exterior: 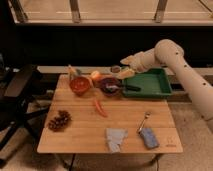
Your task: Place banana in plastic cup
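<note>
Tipping of the plastic cup [116, 69] is not risked now, since the open, empty pincer [125, 67] is held high above the table at upper centre, while the banana [71, 72], at the red-orange bowl [80, 85] upper left, is not yet grasped.

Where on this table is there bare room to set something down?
Bare wood lies between the carrot and the table's right edge, and between grape bunch and grey cloth. The back is crowded: red-orange bowl, dark bowl, green tray, with the gripper high above the tray's back-left corner.
</note>
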{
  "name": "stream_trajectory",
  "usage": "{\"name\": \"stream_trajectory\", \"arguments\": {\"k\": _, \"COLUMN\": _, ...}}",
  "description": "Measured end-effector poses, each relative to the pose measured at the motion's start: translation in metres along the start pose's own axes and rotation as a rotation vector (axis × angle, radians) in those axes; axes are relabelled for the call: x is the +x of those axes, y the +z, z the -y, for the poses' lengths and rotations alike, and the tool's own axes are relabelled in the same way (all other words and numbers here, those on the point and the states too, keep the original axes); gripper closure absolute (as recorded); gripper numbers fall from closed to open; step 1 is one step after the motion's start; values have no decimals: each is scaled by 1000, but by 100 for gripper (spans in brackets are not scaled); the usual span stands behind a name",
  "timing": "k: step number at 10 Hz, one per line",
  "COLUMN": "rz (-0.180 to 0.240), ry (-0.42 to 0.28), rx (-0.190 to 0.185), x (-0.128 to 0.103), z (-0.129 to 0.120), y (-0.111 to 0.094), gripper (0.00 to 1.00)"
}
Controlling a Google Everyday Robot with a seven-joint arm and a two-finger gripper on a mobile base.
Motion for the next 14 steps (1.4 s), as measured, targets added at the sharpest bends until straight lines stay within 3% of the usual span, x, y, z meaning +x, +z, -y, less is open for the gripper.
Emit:
{"name": "stream_trajectory", "arguments": {"k": 1, "rz": 47, "ry": 20, "rx": 7, "x": -10, "z": 9, "y": 16, "gripper": 35}}
{"name": "stream_trajectory", "arguments": {"k": 2, "rz": 67, "ry": 27, "rx": 8, "x": -14, "z": 13, "y": 23, "gripper": 35}}
{"name": "stream_trajectory", "arguments": {"k": 8, "rz": 75, "ry": 18, "rx": 0, "x": -14, "z": 12, "y": 24, "gripper": 35}}
{"name": "stream_trajectory", "arguments": {"k": 10, "rz": 110, "ry": -7, "rx": -44, "x": -22, "z": 12, "y": 43, "gripper": 35}}
{"name": "stream_trajectory", "arguments": {"k": 14, "rz": 138, "ry": -67, "rx": -150, "x": -49, "z": 6, "y": 114, "gripper": 35}}
